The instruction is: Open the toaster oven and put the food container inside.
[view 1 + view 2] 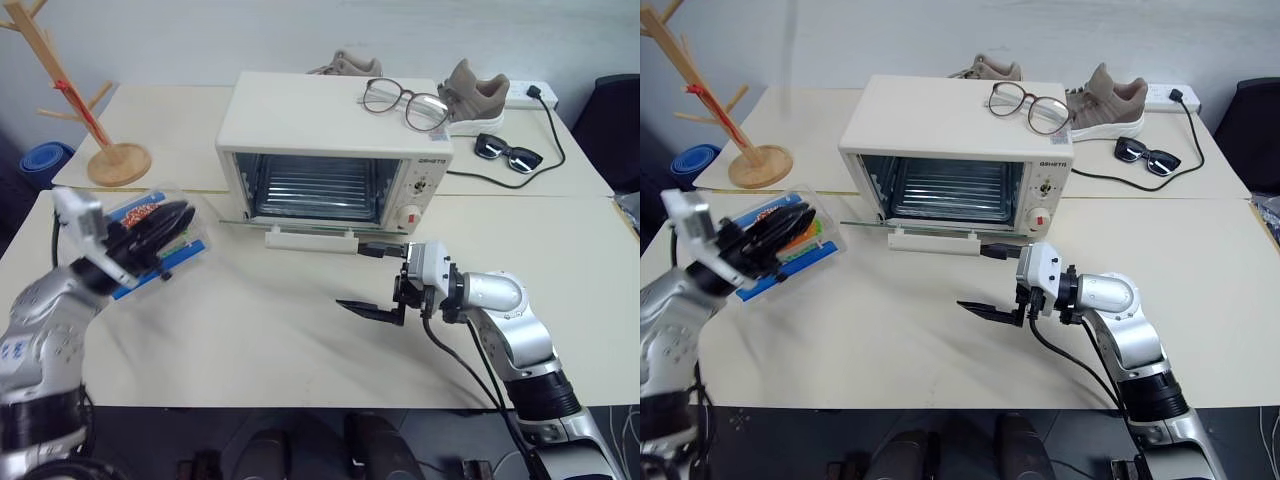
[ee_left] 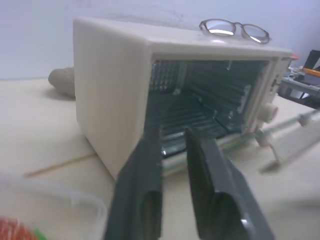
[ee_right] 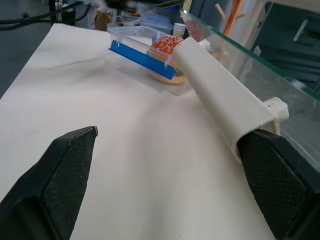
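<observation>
At about nine o'clock on the table (image 1: 300, 350) the food container (image 1: 185, 225) is resting below the left gripper (image 1: 160, 228), whose black fingers (image 1: 165, 220) are being held nearly closed above it, gripping nothing. The box is standing on the table, with a blue clip strip (image 1: 160, 270) showing along its near edge and a burger being glimpsed through the plastic. It is being judged light and fairly stiff, though the smooth clear walls are likely to be slippery and the thin lid may flex; a hold across the short span, near the clipped edge where the plastic is stiffest, is being judged safest, and the box is best kept level so the burger is not shifted.

At twelve o'clock the toaster oven (image 1: 330, 130) is standing with its glass door (image 1: 300, 222) lowered only partway and its white bar handle (image 1: 310, 238) facing the near edge; the rack inside is being left bare. A pair of glasses (image 1: 405, 100) is lying on its roof.

At about four o'clock the right gripper (image 1: 372, 280) is being held just beside the handle, its fingers spread wide and gripping nothing.
</observation>
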Tool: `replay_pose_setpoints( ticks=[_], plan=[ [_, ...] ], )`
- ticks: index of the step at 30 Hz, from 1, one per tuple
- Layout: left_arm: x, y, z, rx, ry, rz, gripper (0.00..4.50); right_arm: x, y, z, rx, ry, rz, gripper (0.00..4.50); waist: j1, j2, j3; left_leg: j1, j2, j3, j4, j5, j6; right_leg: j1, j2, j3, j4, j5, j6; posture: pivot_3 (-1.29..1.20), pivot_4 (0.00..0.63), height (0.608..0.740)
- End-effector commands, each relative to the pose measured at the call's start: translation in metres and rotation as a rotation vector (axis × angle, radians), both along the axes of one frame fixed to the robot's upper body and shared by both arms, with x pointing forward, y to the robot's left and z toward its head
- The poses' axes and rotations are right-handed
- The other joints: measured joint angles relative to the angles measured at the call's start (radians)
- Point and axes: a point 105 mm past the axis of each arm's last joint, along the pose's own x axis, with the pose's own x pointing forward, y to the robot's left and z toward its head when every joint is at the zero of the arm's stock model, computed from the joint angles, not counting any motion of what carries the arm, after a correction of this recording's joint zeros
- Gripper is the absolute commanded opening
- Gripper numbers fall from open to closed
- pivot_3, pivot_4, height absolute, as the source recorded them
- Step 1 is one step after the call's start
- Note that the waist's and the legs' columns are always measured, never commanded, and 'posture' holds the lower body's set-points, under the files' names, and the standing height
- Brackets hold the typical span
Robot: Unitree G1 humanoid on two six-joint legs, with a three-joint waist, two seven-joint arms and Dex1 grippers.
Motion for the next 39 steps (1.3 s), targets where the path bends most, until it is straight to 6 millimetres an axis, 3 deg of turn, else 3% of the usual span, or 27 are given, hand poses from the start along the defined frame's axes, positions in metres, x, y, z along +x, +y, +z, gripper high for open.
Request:
replay_pose_setpoints(
  ticks=[1, 7, 13, 18, 21, 25, 30, 34, 36, 39],
  plan=[
    [0.014, -0.013, -0.004, 0.040, -0.016, -0.022, 0.04, -0.008, 0.002, 0.008, 0.000, -0.061, 0.035, 4.50, -0.004, 0.000, 0.000, 0.000, 0.000, 0.001, 0.000, 0.001, -0.002, 0.000, 0.000, 0.001, 0.000, 0.000, 0.000, 0.00, 0.150, 0.740],
    [0.016, -0.051, -0.029, 0.206, 0.000, -0.194, 0.04, -0.012, -0.016, -0.004, -0.021, -0.041, -0.028, 4.50, 0.003, 0.000, 0.000, -0.001, 0.001, 0.002, 0.000, 0.001, -0.002, 0.000, 0.001, 0.001, -0.001, 0.000, 0.001, 0.00, 0.150, 0.740],
    [0.001, -0.056, -0.060, 0.311, 0.053, -0.250, 0.04, -0.034, -0.067, -0.036, -0.061, 0.078, -0.191, 4.50, 0.026, 0.000, 0.000, -0.002, 0.000, 0.002, 0.002, 0.001, -0.001, 0.000, 0.000, 0.001, -0.001, 0.000, 0.001, 0.00, 0.150, 0.740],
    [-0.009, -0.060, -0.088, 0.364, 0.112, -0.226, 0.04, -0.045, -0.110, -0.036, -0.007, 0.095, -0.336, 4.50, 0.024, 0.000, 0.000, 0.001, 0.000, 0.002, 0.002, -0.002, 0.005, 0.001, 0.000, 0.002, -0.002, 0.000, 0.001, 0.00, 0.150, 0.740],
    [-0.014, -0.060, -0.106, 0.370, 0.154, -0.193, 0.04, -0.039, -0.112, -0.025, 0.041, 0.062, -0.376, 4.50, 0.022, 0.000, 0.000, 0.005, 0.000, 0.003, 0.001, -0.002, 0.004, 0.005, 0.000, 0.003, 0.000, 0.000, 0.001, 0.00, 0.150, 0.740],
    [-0.021, -0.057, -0.102, 0.257, 0.152, -0.154, 0.22, -0.034, -0.093, -0.010, 0.126, 0.099, -0.279, 4.50, 0.023, 0.001, 0.000, 0.005, 0.001, 0.002, 0.001, -0.001, 0.004, 0.004, 0.000, 0.003, 0.001, 0.000, 0.001, 0.00, 0.150, 0.740],
    [-0.051, -0.016, -0.081, 0.160, 0.119, 0.020, 1.53, -0.026, -0.063, 0.007, 0.208, 0.043, -0.179, 4.50, 0.009, 0.000, 0.000, 0.003, 0.002, 0.001, 0.000, -0.002, 0.004, 0.002, 0.000, 0.002, -0.001, 0.000, 0.001, 0.00, 0.150, 0.740],
    [-0.091, 0.041, -0.070, 0.040, 0.132, 0.286, 2.69, -0.021, -0.040, 0.021, 0.265, -0.015, -0.109, 4.50, -0.001, 0.000, 0.000, 0.002, 0.002, 0.000, 0.000, -0.002, 0.004, 0.002, -0.001, 0.002, -0.002, 0.000, 0.000, 0.00, 0.150, 0.740],
    [-0.114, 0.068, -0.072, 0.000, 0.155, 0.417, 3.31, -0.019, -0.030, 0.029, 0.308, -0.019, -0.080, 4.50, 0.000, 0.000, 0.000, 0.003, 0.002, 0.001, 0.000, -0.002, 0.004, 0.002, -0.001, 0.002, -0.002, 0.000, 0.000, 0.00, 0.150, 0.740],
    [-0.160, 0.124, -0.080, -0.074, 0.202, 0.685, 4.24, -0.022, -0.014, 0.038, 0.316, -0.066, 0.001, 4.50, 0.000, 0.000, 0.000, 0.003, 0.002, 0.000, 0.000, -0.003, 0.004, 0.003, -0.001, 0.001, -0.003, 0.000, 0.000, 0.00, 0.150, 0.740]
  ],
)
